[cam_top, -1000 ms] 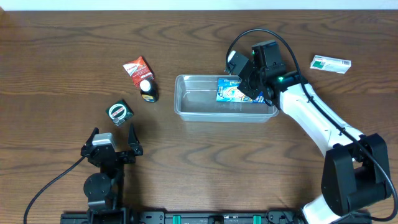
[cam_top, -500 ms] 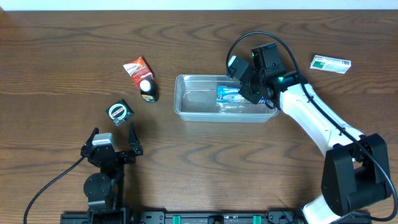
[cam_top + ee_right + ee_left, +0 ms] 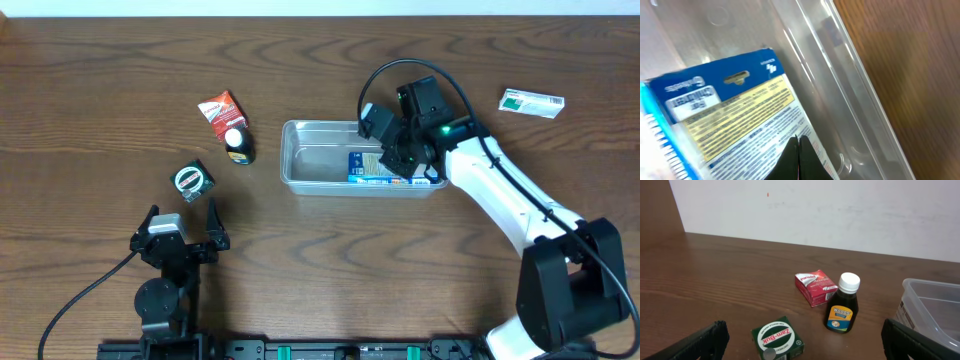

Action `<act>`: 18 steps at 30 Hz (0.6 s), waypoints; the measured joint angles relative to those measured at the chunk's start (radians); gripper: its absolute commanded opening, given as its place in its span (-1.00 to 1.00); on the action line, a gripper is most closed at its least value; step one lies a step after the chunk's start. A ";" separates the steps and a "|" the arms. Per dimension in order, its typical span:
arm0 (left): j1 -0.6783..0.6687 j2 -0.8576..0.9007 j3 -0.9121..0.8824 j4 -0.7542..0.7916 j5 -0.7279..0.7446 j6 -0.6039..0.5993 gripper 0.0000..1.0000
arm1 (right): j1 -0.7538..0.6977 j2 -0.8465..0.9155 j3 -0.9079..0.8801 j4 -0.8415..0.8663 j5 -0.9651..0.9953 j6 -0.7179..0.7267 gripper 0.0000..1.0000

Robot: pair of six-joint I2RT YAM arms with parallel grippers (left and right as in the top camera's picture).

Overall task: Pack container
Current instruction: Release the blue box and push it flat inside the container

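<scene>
The packing is only getting started. The container [image 3: 315, 160] is sitting on the desk [image 3: 100, 80] a little right of the middle, and one thing is lying inside it: a blue packet [image 3: 368, 166], resting flat near the tub's right end. The right pincer [image 3: 400, 160] is reaching down into the tub, and in the wrist view its fingers are meeting narrowly over the packet's lower edge, so it appears to be pressing against the packet rather than gripping it.

Four things are waiting outside. A red box [image 3: 218, 108], a dark bottle [image 3: 238, 146] and a green tin [image 3: 192, 180] are standing to the left of the tub. A green-and-white box [image 3: 532, 102] is lying well apart to its right. The left pincer [image 3: 182, 215] is hanging wide and empty near the desk's front edge, just beside the tin.

By my reckoning, most of the job is waiting to be done.
</scene>
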 measured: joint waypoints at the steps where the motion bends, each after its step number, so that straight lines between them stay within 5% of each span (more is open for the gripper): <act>1: 0.000 0.000 0.000 0.000 0.000 0.000 0.96 | 0.002 -0.011 0.000 -0.008 0.000 0.000 -0.97; 16: 0.000 0.000 0.000 0.000 0.000 0.000 0.96 | 0.003 -0.235 0.000 -0.108 -0.010 0.207 -0.97; 18: 0.000 0.000 0.000 0.000 0.000 0.000 0.96 | 0.003 -0.237 0.000 -0.141 -0.011 0.226 -0.77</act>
